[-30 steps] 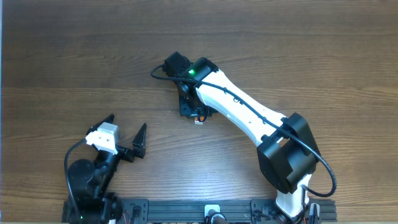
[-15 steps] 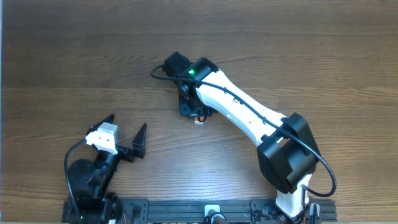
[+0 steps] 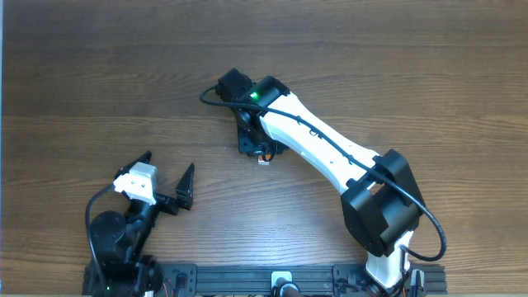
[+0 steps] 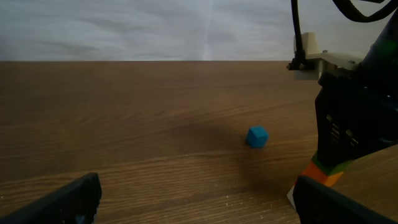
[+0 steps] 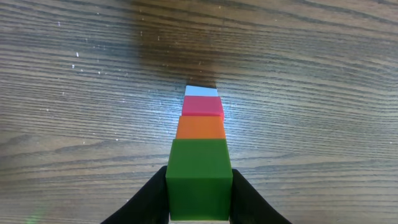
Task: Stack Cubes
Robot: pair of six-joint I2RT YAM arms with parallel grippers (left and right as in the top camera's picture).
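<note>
Down by the bases, the left gripper [image 3: 170, 162] sits well above the wooden table [image 3: 412, 66], its two fingers spread wide with nothing between them. Farther out, near the middle of the table, the right arm reaches up and to the left, and here's the action: the right gripper [image 5: 199, 186] is opening its fingers around the green cube [image 5: 199, 163], letting go of it. That green cube is the top of a stack, and looking down from the right wrist you can count it off: an orange cube [image 5: 200, 127] directly under it, a red cube [image 5: 202, 106] below that, and a white cube [image 5: 201, 91] at the bottom on the wood. Beyond the stack, seen from the left wrist, a blue cube [image 4: 257, 136] sits alone on the table, apart from the tower.
</note>
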